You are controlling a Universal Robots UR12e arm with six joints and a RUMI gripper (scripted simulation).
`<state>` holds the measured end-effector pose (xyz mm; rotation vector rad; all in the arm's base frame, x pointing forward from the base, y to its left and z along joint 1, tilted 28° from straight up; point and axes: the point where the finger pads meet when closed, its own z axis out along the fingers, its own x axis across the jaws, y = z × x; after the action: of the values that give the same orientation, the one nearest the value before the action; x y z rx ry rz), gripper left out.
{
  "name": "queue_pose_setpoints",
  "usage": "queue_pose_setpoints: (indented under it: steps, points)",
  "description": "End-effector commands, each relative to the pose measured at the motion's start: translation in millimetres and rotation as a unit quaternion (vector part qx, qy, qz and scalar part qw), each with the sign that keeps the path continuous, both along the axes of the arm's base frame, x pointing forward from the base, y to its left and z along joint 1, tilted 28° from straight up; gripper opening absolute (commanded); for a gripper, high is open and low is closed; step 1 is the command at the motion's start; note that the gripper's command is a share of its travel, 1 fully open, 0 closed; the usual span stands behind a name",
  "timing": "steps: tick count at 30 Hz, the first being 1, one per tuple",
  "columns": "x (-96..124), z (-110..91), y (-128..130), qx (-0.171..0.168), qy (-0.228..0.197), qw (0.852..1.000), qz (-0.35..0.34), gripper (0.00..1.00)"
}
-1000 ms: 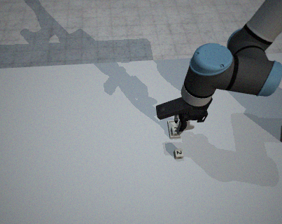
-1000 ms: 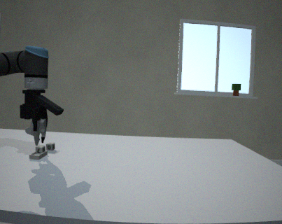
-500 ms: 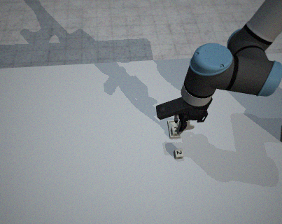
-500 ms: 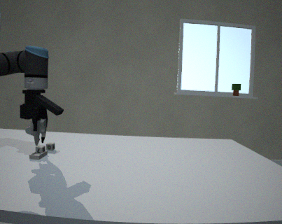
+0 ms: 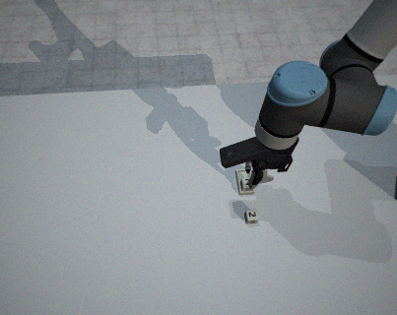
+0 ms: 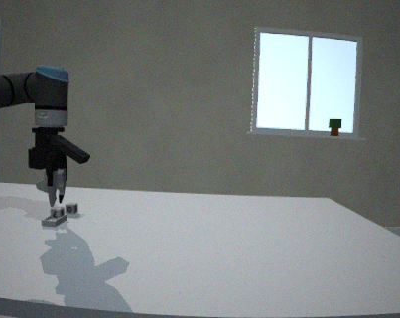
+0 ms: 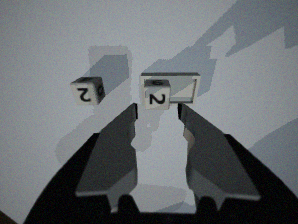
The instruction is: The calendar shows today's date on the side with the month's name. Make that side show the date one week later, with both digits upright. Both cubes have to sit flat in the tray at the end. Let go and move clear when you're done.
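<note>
Wrist view, left to right.

Item: loose cube (image 5: 251,216) (image 6: 71,208) (image 7: 86,92), on the table outside the tray, a 2 on one visible face. We judge it needs its own pick, any turn settled before placing.

Item: seated cube (image 5: 245,183) (image 6: 57,212) (image 7: 157,96), in the tray's left part, a 2 lying sideways towards us. We judge this the cube in hand: centre over it, descend straight, close on opposite faces, lift clear of the rim before turning.

Item: gripper (image 5: 251,181) (image 6: 57,203) (image 7: 157,104), fingers part-way apart, nothing between them, tips above the seated cube. We should check that the gap admits the cube; a tip landing on top could tilt it.

Item: tray (image 5: 238,183) (image 6: 54,222) (image 7: 198,87), right part vacant. Its raised rim may catch a finger or a cube set down askew. Month side: we cannot tell; date unread.

Surroundings, exterior view: window (image 6: 309,81) and potted plant (image 6: 334,127), far right, out of our way.
</note>
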<state>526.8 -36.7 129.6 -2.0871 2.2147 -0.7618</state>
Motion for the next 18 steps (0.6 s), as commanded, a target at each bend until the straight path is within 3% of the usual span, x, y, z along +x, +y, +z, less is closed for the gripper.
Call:
queue_pose_setpoints:
  steps: [1,18]
  points:
    - [1.1,1.2,-0.9,0.0,-0.001,1.0,0.0,0.28]
    - [2.2,-11.3,-4.3,0.001,0.001,1.0,-0.001,0.28]
